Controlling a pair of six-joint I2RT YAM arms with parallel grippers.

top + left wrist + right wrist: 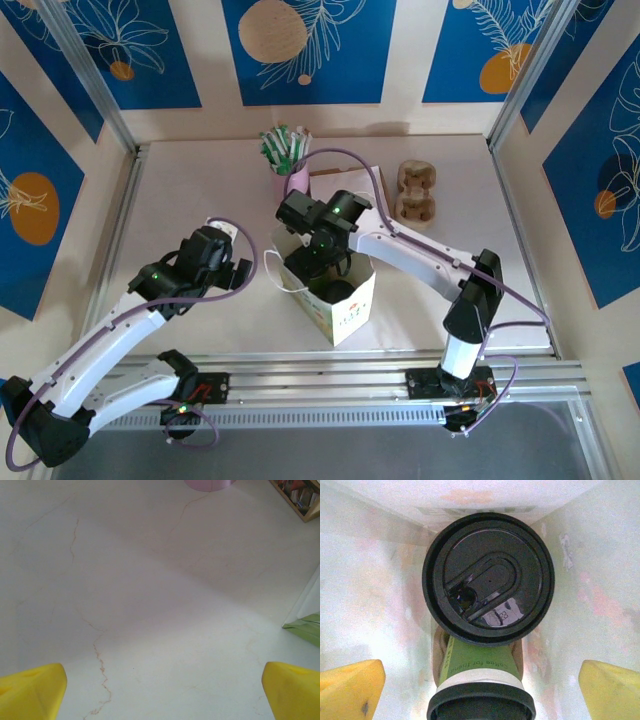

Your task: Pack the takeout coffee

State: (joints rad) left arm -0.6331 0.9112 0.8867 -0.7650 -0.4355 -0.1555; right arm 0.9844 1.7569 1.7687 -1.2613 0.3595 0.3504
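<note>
Here, the takeout coffee (pixel 480 662) is seen inside the paper bag (pixel 352 310), which stands open near the middle of the desk (pixel 180 190). In the right wrist view, the cup's green body and white band are seen standing upright in the bag, with a black rim at the near end. A round black lid (pixel 487 577) is seen flat-on just past it, and the cup's far end is hidden by it. That lid sits on a second cup. The right gripper (pixel 320 255) is held at the bag's mouth. Its yellow fingers (pixel 352 690) are spread wide apart, one at each side of the cup, and nothing is clamped. The left gripper (pixel 238 268) is held left of the bag, over bare desk, and its fingers (pixel 35 692) are wide apart too. A pink cup of sticks (pixel 285 160) is set at the far side.
</note>
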